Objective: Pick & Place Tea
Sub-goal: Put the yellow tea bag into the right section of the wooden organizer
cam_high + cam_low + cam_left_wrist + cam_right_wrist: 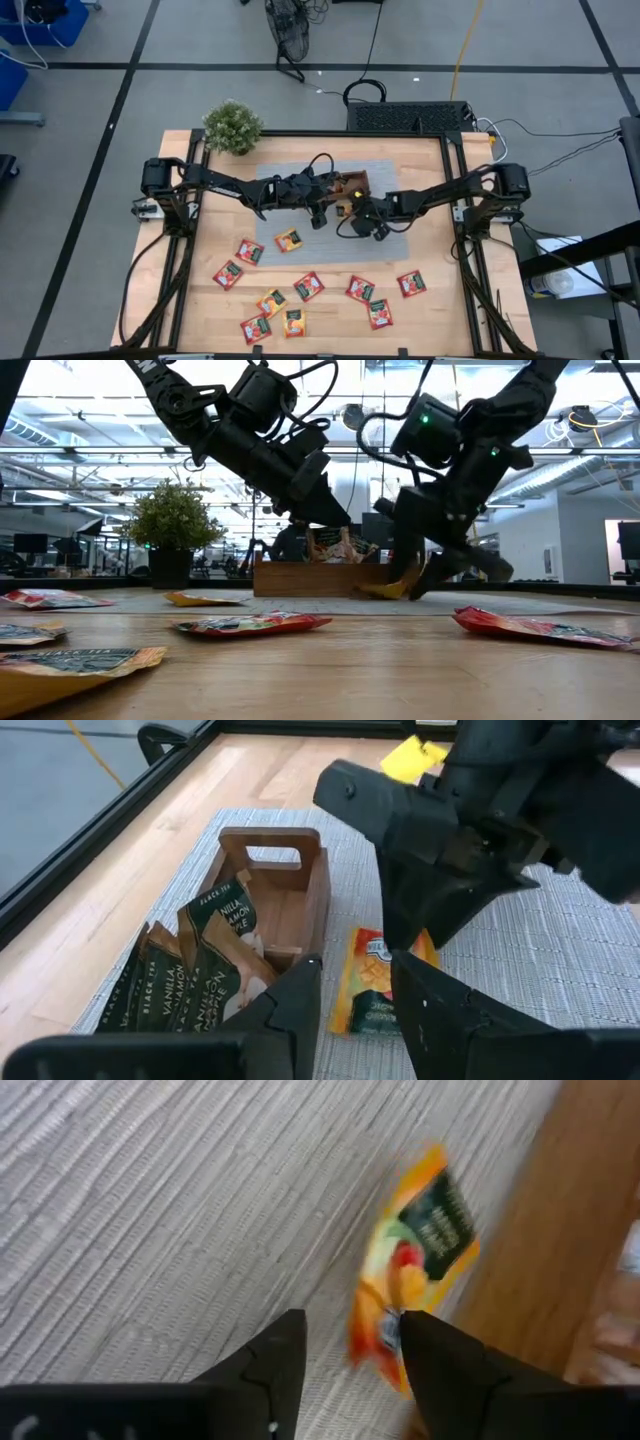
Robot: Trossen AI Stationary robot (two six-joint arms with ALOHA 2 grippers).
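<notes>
Orange tea packet (378,982) lies on the grey mat (560,950) beside the wooden tray (285,890), under the parted right gripper (345,1345). Left gripper (355,1010) hovers half-open, empty. Next, I think, regrasp it and lift it into the tray.

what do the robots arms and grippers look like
Both arms are dark, near-black, built from chunky jointed segments with black cables looping along them. The left gripper and the right gripper each end in two flat, dark, tapering fingers. The right arm's wrist housing shows small green lights.
</notes>
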